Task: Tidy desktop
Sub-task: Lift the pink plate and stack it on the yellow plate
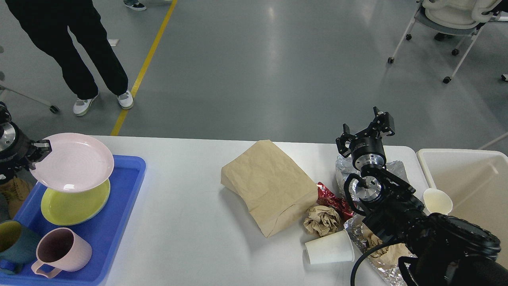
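The white desktop (190, 238) fills the lower view. My left gripper (39, 151) is shut on the rim of a pink plate (73, 162) and holds it just above a yellow-green plate (75, 202) in the blue tray (119, 222). My right gripper (367, 129) is open and empty, raised over the table's far right edge. Beneath and beside my right arm lie a brown paper bag (270, 184), a crumpled paper ball (321, 220), a red wrapper (331, 200), crumpled foil (345, 171) and a tipped white paper cup (329, 248).
The tray also holds a pink mug (61, 252) and a teal mug (14, 240). A cream bin (472, 186) stands at the right with a white cup (436, 200) at its rim. A person's legs (79, 51) stand beyond the table's left. A wheeled chair (448, 24) is far right.
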